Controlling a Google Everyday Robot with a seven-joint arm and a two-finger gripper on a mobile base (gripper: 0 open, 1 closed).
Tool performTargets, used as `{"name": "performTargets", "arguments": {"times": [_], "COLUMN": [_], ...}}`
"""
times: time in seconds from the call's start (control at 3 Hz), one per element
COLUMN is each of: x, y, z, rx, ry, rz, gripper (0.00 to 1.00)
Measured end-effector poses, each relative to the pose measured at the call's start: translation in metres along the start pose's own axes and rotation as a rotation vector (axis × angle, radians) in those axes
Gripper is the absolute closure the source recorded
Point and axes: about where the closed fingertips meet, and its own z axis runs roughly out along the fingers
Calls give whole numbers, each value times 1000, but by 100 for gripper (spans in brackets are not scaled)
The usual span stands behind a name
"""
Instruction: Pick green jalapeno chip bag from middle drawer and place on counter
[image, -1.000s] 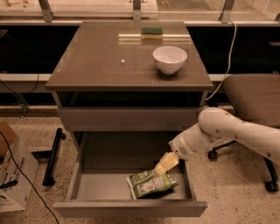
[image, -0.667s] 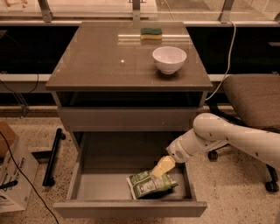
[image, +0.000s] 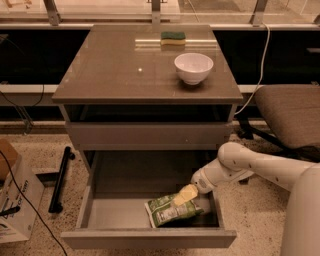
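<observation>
Gripper (image: 185, 194) sits low inside the middle drawer (image: 150, 239), toward its right-front part, at the upper right edge of the green jalapeno chip bag (image: 170, 211). Over the past second it has come down and slightly left, from clearly above the drawer floor to right at the foil. How far open it is cannot be told from this view, and nothing shows that it has hold of the bag (contact looks likely, grasp not confirmed). Bag lies flat on the drawer floor, right of the drawer's centre and near its front wall, label panel up. It is in the same spot and at the same angle as a second ago, so it has not been lifted or pushed. Drawer is pulled out and has not shifted. Above the drawer the counter (image: 125, 70) carries a white bowl (image: 193, 67) and a green-and-yellow sponge (image: 173, 38), both unmoved. Judgement: approach is about finished and the grasp is the step in hand. Lifting the bag out of the drawer and placing it on the counter are both not yet done.
</observation>
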Motion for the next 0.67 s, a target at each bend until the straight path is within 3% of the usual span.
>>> {"name": "performTargets", "arguments": {"times": [0.67], "x": [21], "y": [-24], "z": [45], "rx": [-54], "ry": [-8], "rz": [113], "gripper": [0]}}
